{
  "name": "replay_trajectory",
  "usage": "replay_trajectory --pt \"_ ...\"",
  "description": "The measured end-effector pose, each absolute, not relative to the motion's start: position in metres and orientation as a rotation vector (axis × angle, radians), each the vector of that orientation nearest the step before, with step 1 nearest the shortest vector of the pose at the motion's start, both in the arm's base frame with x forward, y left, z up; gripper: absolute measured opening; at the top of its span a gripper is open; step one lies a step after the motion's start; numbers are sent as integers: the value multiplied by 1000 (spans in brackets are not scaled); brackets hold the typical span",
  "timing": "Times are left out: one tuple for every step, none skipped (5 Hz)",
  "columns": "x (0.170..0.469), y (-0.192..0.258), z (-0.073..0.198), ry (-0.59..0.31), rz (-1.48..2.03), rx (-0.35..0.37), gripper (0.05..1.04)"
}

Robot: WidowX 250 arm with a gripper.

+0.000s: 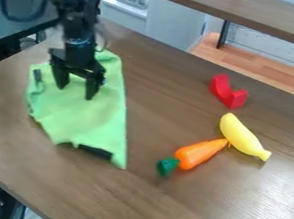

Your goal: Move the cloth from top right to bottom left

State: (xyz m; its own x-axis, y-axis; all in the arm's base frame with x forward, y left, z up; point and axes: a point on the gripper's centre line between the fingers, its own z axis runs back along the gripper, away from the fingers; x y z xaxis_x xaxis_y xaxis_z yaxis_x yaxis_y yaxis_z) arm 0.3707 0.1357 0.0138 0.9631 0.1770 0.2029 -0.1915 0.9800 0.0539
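Brown wood desk (pixel 164 209). Toy carrot (pixel 199 153), orange with green top, pointed end right up by yellow toy banana (pixel 242 136). Red curved block (pixel 229 94) farther back, apart from both. Wooden board (pixel 256 11) along top edge.

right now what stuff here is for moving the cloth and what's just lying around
For the job:
- cloth
- tool, over the cloth

Just lying about:
- carrot
- banana
- red block

I can't tell what the dark thing at the cloth's edge is.
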Motion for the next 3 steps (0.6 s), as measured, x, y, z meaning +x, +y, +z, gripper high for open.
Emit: replay_trajectory --pt "390 123 14 -198 205 80 999" --pt "411 106 13 -214 207 82 999" --pt "427 89 12 -220 207 80 999"
